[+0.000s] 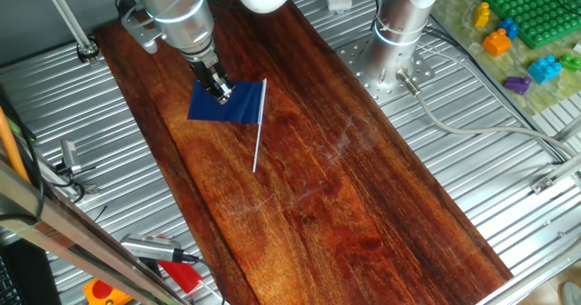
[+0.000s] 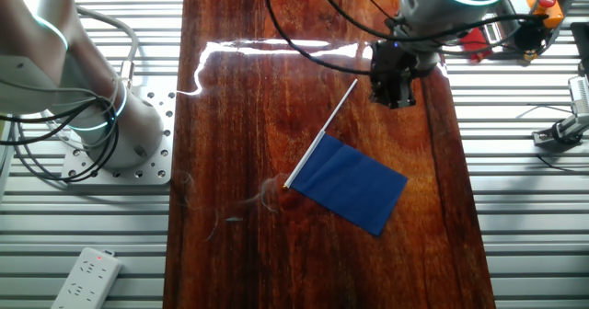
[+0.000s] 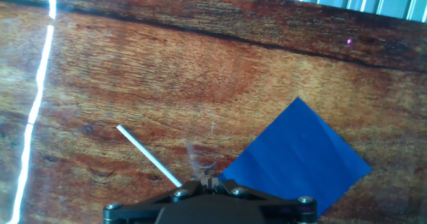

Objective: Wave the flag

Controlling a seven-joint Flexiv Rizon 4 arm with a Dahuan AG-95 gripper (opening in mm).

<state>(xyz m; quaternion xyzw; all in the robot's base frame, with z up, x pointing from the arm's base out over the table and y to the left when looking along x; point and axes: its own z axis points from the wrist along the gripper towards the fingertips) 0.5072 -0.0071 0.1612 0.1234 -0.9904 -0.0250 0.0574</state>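
So far the flag (image 2: 351, 186) lies flat on the wooden board (image 2: 239, 116), not lifted yet. The gripper (image 1: 220, 91) hangs above it, and its fingers are closed. Grabbing, lifting and waving are left.

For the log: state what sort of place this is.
Probably a robotics lab bench: a wooden board laid on ribbed aluminium decking, a second arm's base bolted beside it, and building blocks as test props at the edge. The flag lies on the board.
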